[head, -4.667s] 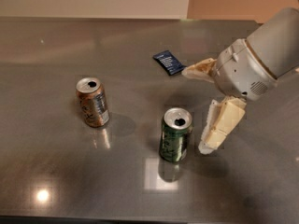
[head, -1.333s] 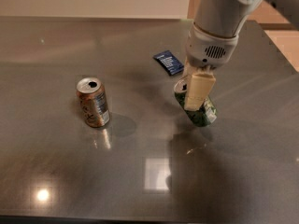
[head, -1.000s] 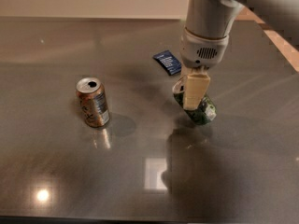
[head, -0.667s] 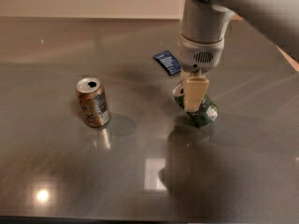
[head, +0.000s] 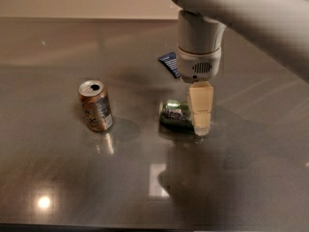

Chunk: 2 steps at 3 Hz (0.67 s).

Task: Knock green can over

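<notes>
The green can (head: 175, 114) lies on its side on the dark grey table (head: 231, 178), near the middle, its length running left to right. My gripper (head: 201, 126) hangs straight down from the white arm (head: 200, 47) and sits right against the can's right end, low over the table. The can's right part is hidden behind the gripper.
An orange-brown can (head: 95, 105) stands upright to the left of the green can, about a can's length away. A small dark blue packet (head: 169, 62) lies flat behind the green can, partly under the arm. The table's far edge runs along the top.
The green can stood upright earlier; it has tipped and now lies on its side. My gripper came over from the right and stays by the can. The orange-brown can has not moved.
</notes>
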Each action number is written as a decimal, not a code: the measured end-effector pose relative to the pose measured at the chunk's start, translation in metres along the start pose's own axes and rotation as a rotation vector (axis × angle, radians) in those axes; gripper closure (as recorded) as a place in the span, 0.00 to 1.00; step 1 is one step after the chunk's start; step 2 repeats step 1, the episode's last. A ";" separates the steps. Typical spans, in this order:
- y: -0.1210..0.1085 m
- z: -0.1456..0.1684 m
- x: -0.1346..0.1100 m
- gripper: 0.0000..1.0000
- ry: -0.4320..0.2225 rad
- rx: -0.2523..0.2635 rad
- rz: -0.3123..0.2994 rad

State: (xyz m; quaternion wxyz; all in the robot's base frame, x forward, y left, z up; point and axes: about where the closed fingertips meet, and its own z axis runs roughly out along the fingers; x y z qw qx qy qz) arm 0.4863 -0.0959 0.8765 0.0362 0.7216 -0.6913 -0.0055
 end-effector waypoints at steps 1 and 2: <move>0.000 0.000 0.000 0.00 0.000 0.000 0.000; 0.000 0.000 0.000 0.00 0.000 0.000 0.000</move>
